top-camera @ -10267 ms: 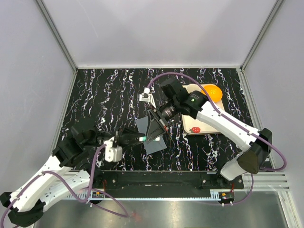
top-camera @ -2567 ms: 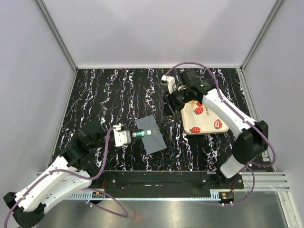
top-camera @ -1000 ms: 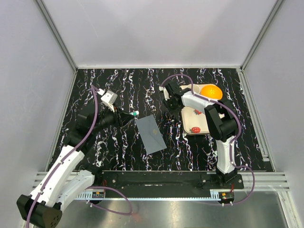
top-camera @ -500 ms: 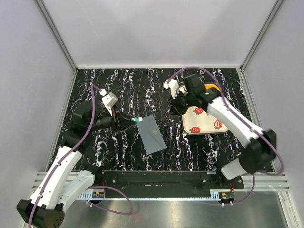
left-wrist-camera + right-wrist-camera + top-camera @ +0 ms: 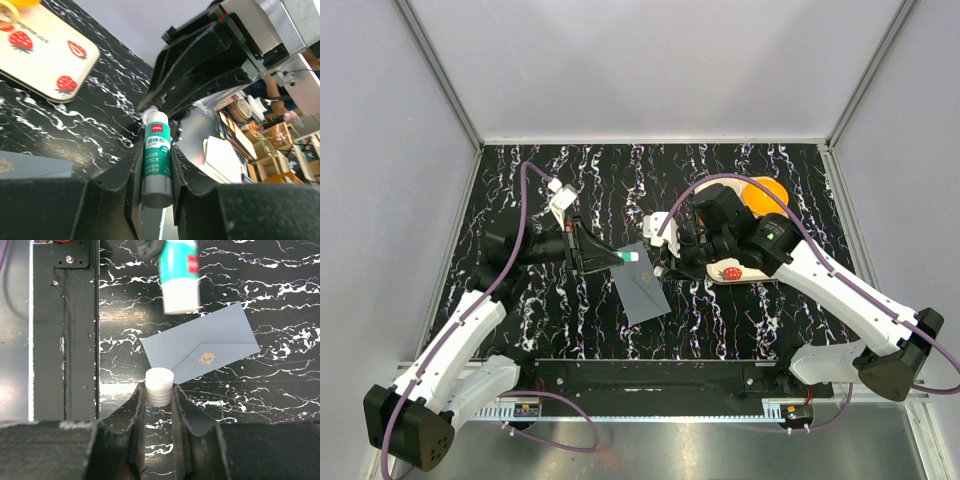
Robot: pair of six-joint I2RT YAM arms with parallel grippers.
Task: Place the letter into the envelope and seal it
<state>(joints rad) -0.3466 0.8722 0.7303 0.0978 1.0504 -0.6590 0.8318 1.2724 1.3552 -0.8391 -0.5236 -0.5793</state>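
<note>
Now holding a green-and-white glue stick (image 5: 157, 160) in the left gripper (image 5: 156, 150), fingers drawn narrow and clamping on the tube's body, in the middle of the left wrist view. Pinching the small white cap (image 5: 160, 386) in the right gripper (image 5: 160, 393), fingers also narrow around it, at the lower centre of the right wrist view. Hanging both above the black marbled tabletop (image 5: 540, 180), near each other but apart, at the centre of the top view.

Finding the envelope (image 5: 642, 285) lying flat just below the centre of the top view, flap folded down with a gold emblem at its point, touching neither gripper. Not finding the letter in any view; maybe sitting inside the envelope already, but not possible to tell. Seeing the strawberry tray (image 5: 35, 55) at the upper left of the left wrist view, well apart from the work.

Judging by this, probably dealing with the glue for the sealing step.

Risking several things from here:
- pushing the envelope across the smooth tabletop when pressing the stick on it, since nothing is pinning the paper;
- smearing glue on the outside of the flap, since the flap is lying down over its inner side;
- losing the cap, being small and pinched only at its sides;
- knocking the two grippers together, both working close over the same spot.
</note>
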